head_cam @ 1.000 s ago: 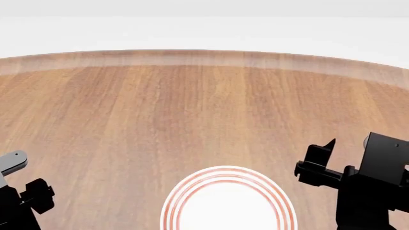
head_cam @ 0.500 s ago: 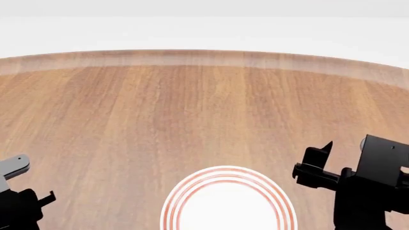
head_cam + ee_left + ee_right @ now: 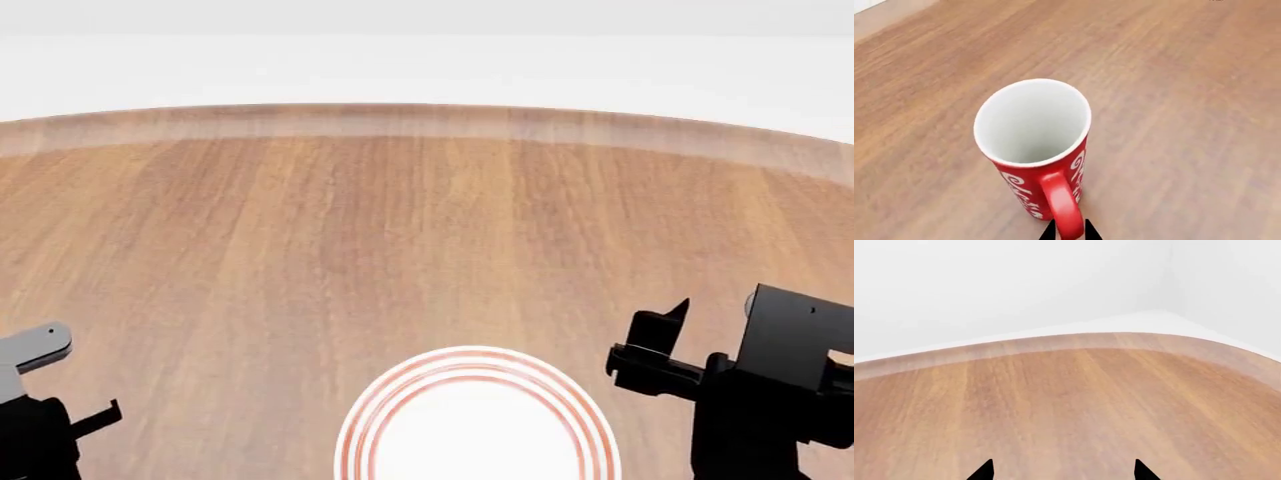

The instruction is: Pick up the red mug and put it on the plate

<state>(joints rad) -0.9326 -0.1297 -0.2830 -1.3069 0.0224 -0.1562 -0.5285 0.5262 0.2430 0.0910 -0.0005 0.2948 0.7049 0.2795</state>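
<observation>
The red mug point(image 3: 1033, 122), with white pattern and white inside, stands upright on the wooden table in the left wrist view only. My left gripper point(image 3: 1069, 233) has its two black fingertips pressed against either side of the mug's red loop handle point(image 3: 1062, 200). In the head view only part of the left gripper point(image 3: 91, 418) shows at the lower left, and the mug is out of view there. The plate point(image 3: 474, 435), white with red rings, lies at the bottom centre. My right gripper point(image 3: 650, 338) is open and empty, to the right of the plate; its fingertips point(image 3: 984, 471) stand wide apart.
The round wooden table point(image 3: 427, 230) stretches away to a curved far edge point(image 3: 427, 118), with a white wall and floor behind. The same far edge shows in the right wrist view point(image 3: 1074, 340).
My left arm has shifted slightly right, toward the centre of the head view. My right gripper has drifted slightly down and left. The plate has not moved.
</observation>
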